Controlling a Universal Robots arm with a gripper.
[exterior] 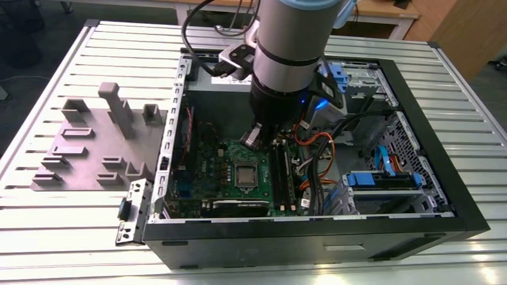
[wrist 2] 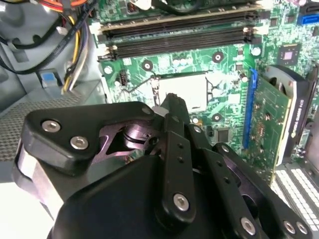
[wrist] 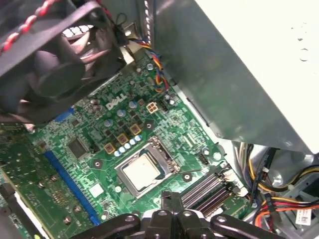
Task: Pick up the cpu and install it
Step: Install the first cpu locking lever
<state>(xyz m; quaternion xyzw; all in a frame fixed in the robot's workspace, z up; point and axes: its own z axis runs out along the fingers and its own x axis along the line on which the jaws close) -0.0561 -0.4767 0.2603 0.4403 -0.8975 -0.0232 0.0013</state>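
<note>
1. We see the cpu (wrist: 142,171) seated flat in the socket frame (wrist: 147,169) on the green motherboard (exterior: 230,178), near the board's centre.
2. The claw (exterior: 252,139) hangs above, at the cpu's 12 o'clock in the exterior view; its fingers (wrist 2: 172,107) look drawn together, gripping nothing.
3. The open computer case (exterior: 428,196) lies on the slatted bench (exterior: 71,231); a grey parts tray (exterior: 87,148) sits at its 9 o'clock.

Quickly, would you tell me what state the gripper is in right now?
Gripper: shut and holding nothing, above the motherboard; the cpu sits in its socket.
</note>
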